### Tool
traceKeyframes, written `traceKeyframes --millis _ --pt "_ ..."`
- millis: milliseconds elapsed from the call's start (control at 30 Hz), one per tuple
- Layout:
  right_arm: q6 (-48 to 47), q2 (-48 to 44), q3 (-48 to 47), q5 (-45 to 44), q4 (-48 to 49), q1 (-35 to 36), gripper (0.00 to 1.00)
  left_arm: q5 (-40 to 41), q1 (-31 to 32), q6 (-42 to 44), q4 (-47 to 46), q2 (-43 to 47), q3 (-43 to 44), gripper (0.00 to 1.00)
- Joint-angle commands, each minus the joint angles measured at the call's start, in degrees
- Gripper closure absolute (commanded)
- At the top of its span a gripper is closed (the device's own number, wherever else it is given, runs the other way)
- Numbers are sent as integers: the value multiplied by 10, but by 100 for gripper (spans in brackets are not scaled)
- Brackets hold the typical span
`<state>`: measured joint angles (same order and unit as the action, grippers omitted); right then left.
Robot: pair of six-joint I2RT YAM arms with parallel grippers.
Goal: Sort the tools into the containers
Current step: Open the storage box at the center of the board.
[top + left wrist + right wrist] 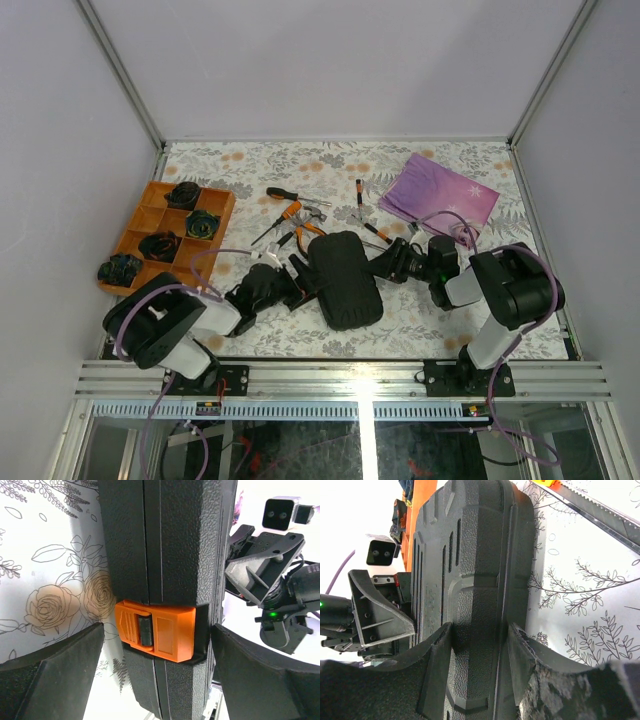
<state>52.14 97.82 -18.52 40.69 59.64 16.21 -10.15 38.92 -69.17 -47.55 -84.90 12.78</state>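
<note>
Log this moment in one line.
case: closed | left gripper: open around latch | right gripper: gripping case | tools: outside

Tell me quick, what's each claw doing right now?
Left claw: open, straddling the black case at its orange latch.
Right claw: shut on the black case's edge.

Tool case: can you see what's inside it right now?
No. The tool case is closed, its orange latch across the seam, so its inside is hidden. Tools lie behind it.

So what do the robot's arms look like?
Both arms are chunky, black and white: left arm, right arm. Purple cables loop along them. Each ends in a black two-fingered tool, left tool, right tool, with a small white camera beside it.
</note>
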Motion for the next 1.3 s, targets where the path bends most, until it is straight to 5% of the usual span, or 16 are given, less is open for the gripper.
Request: traceKeyframes --millis 0,267,667,1267 --pt "-23 44 33 -37 -100 -7 58 -15 -5 -30 -119 -38 -14 15" --pt "-24 47 35 -34 -96 -8 59 -9 -6 -32 -151 -67 -12 28" --pt "-40 39 25 -44 -125 -8 59 56 -5 49 114 38 36 40" --pt "-80 14 1 -66 -203 -8 59 102 5 97 315 59 99 43"
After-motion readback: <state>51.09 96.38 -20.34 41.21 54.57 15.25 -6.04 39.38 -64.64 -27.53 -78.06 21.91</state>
